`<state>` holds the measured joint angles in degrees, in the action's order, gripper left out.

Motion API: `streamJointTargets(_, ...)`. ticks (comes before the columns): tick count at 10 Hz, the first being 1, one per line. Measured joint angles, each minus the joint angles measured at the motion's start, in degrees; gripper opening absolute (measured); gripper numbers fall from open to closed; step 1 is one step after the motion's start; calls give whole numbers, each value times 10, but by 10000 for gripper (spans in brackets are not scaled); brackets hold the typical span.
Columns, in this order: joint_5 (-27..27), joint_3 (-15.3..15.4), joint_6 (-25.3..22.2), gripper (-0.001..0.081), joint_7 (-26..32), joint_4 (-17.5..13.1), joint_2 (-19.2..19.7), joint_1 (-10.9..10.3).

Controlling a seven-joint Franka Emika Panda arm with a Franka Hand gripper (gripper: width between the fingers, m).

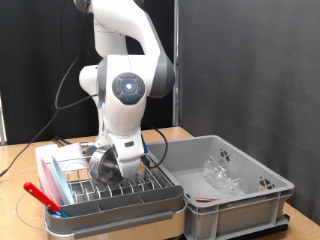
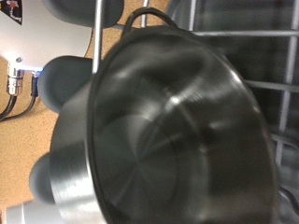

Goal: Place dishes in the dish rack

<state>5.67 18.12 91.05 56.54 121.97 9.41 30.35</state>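
Nearest my camera, the steel bowl [image 2: 168, 131] fills almost the whole wrist view, tipped on edge with its hollow facing me, so I judge it is being stood among the prongs to drain. My fingers [image 1: 103, 165] are low over the dish rack [image 1: 110, 188] at the exterior view's left, right at the bowl [image 1: 100, 164]. Whether they grip it or have let go, I cannot tell; the bowl hides them. A red utensil [image 1: 42, 195] sticks out over the rack's edge. Further right, glass pieces [image 1: 222, 172] sit in the grey bin [image 1: 235, 195], hard to count. The worktop [image 1: 20, 180] carries both.
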Motion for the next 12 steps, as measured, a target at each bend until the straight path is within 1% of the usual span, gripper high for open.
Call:
streamJointTargets(3, 2, 1, 33, 805, -2, 52, -16, 0)
streamJointTargets(5, 2, 1, 64, 805, -6, 77, -23, 0)
streamJointTargets(7, 2, 1, 83, 805, -12, 89, -25, 0)
streamJointTargets(12, 1, 1, 99, 805, -30, 93, -31, 0)
